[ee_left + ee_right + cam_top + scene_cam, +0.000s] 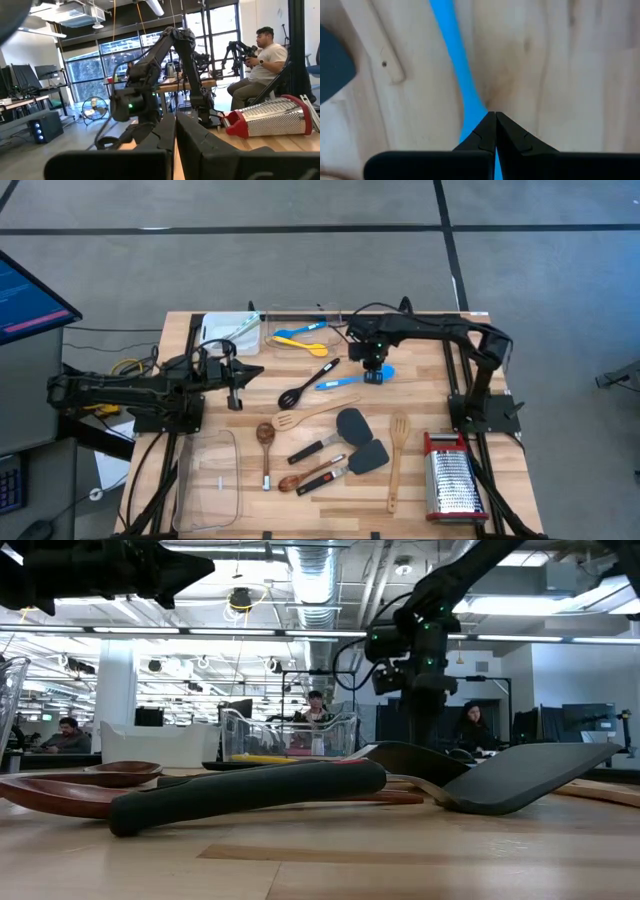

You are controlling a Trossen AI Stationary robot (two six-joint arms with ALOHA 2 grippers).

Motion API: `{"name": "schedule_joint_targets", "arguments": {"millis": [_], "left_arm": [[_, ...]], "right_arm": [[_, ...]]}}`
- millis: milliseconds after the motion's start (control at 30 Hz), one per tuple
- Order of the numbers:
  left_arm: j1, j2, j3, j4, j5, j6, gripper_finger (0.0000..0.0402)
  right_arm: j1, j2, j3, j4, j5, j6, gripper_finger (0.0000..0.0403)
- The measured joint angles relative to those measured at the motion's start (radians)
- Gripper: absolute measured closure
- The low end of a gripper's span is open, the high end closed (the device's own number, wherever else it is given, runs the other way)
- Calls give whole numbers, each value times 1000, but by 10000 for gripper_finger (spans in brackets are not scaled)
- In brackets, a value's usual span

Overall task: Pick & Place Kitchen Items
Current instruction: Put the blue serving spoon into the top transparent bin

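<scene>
A blue silicone spoon [352,380] lies flat on the wooden table [440,380], bowl toward the right. My right gripper [373,374] is shut and points straight down over it. In the right wrist view the fingertips [495,118] stand above the spoon's blue handle [454,55]. My left gripper [255,370] waits shut at the table's left side, above the surface, holding nothing; its closed fingers [175,131] point level across the table. More utensils lie in the middle: a black slotted spoon [308,383], wooden spatulas [312,415], and dark grey spatulas [352,425]. My right gripper's shut fingers come at the blue spoon's handle [470,107] from above, pointing down, close to where the handle meets the bowl. I cannot tell whether the tips touch it. The spoon lies flat on the table.
A clear tub [300,330] at the far edge holds a yellow and a blue spoon; a white tray [228,330] stands beside it. Another clear tub [210,480] sits near left. A steel grater with red trim [452,475] lies near right. People sit beyond the table.
</scene>
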Motion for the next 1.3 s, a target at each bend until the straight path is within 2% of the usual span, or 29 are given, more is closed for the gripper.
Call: {"name": "schedule_joint_targets", "arguments": {"millis": [433,567,800,967,1100,1300], "left_arm": [[0,0,0,6,0,0,398],[0,0,0,6,0,0,398],[0,0,0,6,0,0,398],[0,0,0,6,0,0,398],[0,0,0,6,0,0,398],[0,0,0,6,0,0,398]], "right_arm": [[58,-1,0,22,0,33,395],[79,10,-1,74,1,30,355],[112,8,0,102,2,29,247],[112,8,-1,103,8,20,188],[108,8,-1,117,34,19,174],[90,8,-1,118,34,21,190]]}}
